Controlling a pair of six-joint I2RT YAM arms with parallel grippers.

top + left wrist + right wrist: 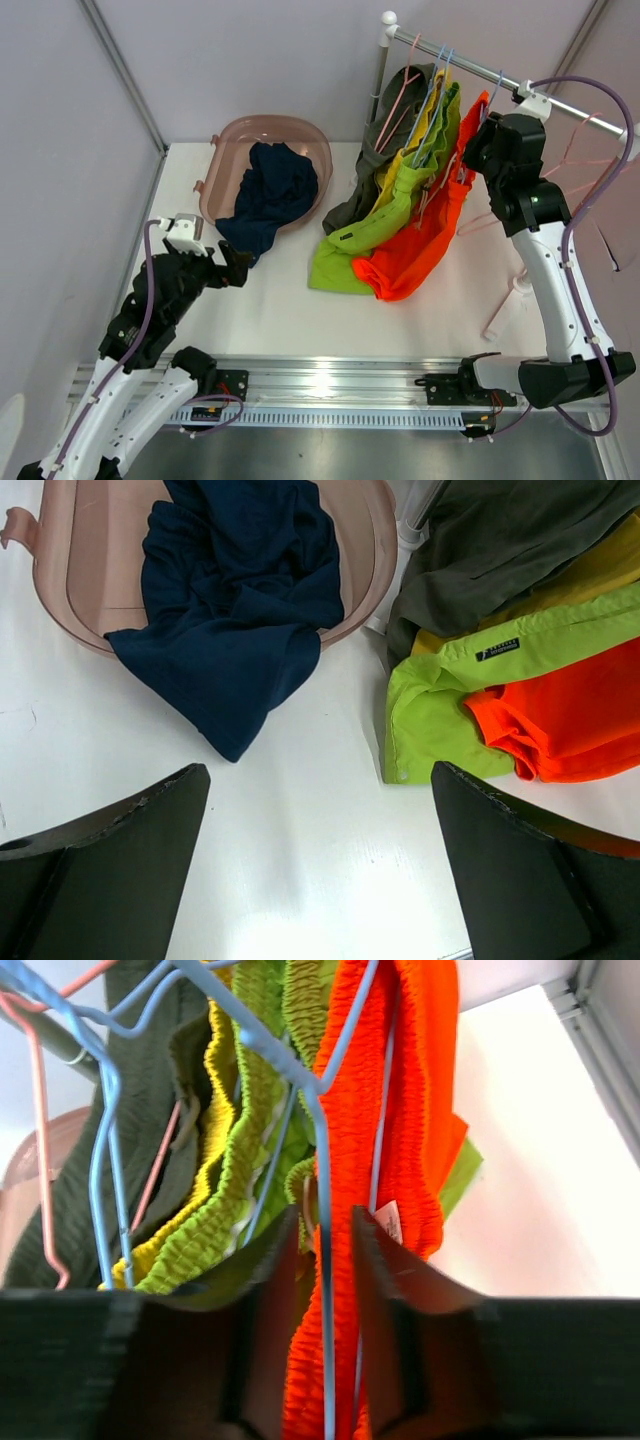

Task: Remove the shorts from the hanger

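Top view first: the rail [470,62] sits at the back right with four pairs on hangers: dark olive shorts [375,160], yellow shorts [432,105], lime green shorts [380,225] and orange shorts [425,240]. Their legs trail down onto the table [280,300], so they're only half hanging. The navy shorts [270,190] are off the rail and bunched in the pink basin [270,122], which looks like the drop spot. The left gripper [238,268] waits well above the table in front of the basin, while the right gripper [478,150] is up at the rail by the orange pair.

Left wrist cam: fingers [130,850] wide apart with nothing between them. One navy leg spills over the basin rim onto the table.

Right wrist cam: the right gripper's fingers [270,1290] are close together with a narrow gap, and a blue hanger [322,1210] wire runs straight through it against the orange waistband. Honestly can't tell if they're actually pinching it. My guess is it's lined up there so the orange pair comes off next.
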